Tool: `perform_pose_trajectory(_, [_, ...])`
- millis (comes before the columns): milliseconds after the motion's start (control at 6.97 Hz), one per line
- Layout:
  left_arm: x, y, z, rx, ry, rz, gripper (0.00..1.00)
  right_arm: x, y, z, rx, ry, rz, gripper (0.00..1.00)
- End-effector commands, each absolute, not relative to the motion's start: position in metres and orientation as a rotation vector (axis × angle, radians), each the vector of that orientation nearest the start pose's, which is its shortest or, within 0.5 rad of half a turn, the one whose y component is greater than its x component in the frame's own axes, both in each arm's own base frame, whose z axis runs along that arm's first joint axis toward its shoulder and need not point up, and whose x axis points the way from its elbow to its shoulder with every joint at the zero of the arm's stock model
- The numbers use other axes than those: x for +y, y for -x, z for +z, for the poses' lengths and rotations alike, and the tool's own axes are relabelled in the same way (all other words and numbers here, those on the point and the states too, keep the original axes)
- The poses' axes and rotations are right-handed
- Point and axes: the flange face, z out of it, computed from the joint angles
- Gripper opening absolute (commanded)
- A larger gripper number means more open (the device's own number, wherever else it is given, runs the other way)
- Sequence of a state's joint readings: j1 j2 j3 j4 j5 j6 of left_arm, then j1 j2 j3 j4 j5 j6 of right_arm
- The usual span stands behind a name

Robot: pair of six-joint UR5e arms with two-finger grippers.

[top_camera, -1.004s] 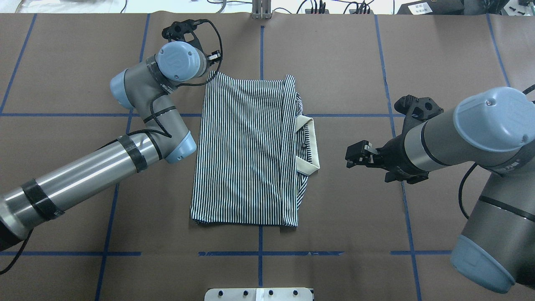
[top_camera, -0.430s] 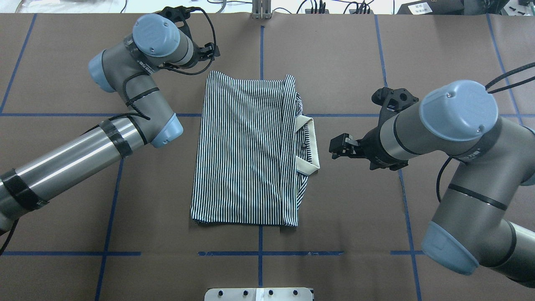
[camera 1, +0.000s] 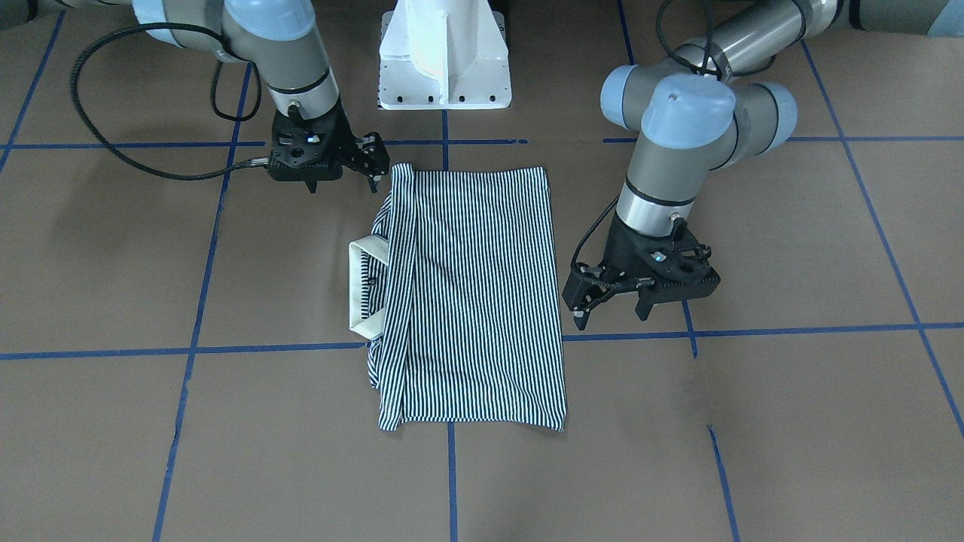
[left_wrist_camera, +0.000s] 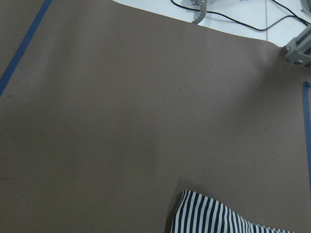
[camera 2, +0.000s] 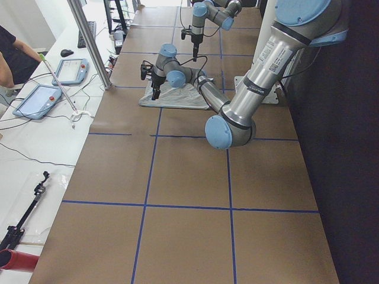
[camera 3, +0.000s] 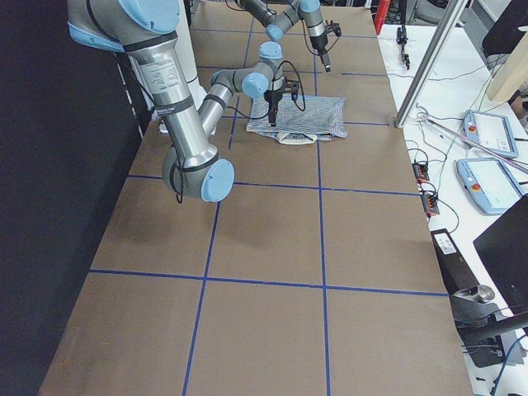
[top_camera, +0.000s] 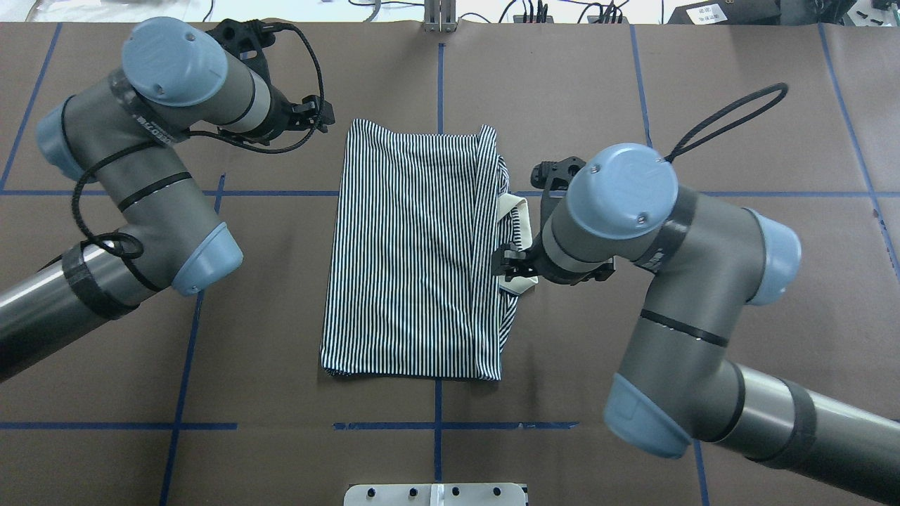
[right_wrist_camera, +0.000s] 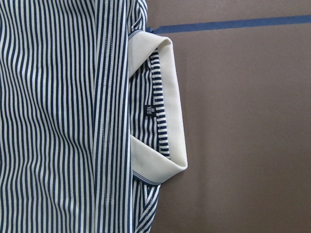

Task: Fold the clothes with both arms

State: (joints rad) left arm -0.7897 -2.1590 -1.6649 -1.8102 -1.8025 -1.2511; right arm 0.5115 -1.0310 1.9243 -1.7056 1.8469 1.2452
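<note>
The striped polo shirt (top_camera: 415,253) lies folded into a rectangle at the table's centre, also seen from the front (camera 1: 474,293). Its cream collar (right_wrist_camera: 170,97) sticks out on the robot's right side (top_camera: 519,207). My right gripper (top_camera: 508,266) hovers above the collar, looks open and holds nothing; in the front view it appears beside the shirt (camera 1: 374,162). My left gripper (top_camera: 318,117) is open and empty, just left of the shirt's far-left corner (left_wrist_camera: 204,213); its spread fingers (camera 1: 578,320) show in the front view.
The brown table cover carries a grid of blue tape lines (top_camera: 439,425). The white pedestal base (camera 1: 444,53) stands at the robot's edge. Beyond the far edge are a metal post (top_camera: 439,17), cables and tablets (camera 2: 35,100).
My right arm has swung left, bringing its gripper from the open table to above the collar. My left arm has pulled back to the left, away from the shirt's far-left corner.
</note>
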Motion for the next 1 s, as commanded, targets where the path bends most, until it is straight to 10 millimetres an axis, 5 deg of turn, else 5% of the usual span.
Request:
perform_pose_trajectory(0, [-0.526,-0.379,0.224,0.928,-0.264,-0.293,1.00,-0.363,0.545,0.209,-0.682,-0.062,0.012,1.00])
perform_pose_trajectory(430, [-0.520,-0.379,0.244,0.914,-0.246,-0.289,1.00,-0.349,0.615,0.203,-0.602,-0.009,-0.039,1.00])
perform_pose_trajectory(861, [-0.514,-0.388,0.247,0.910,-0.240,-0.279,1.00,-0.335,0.623,0.217,-0.533,0.028,-0.070,1.00])
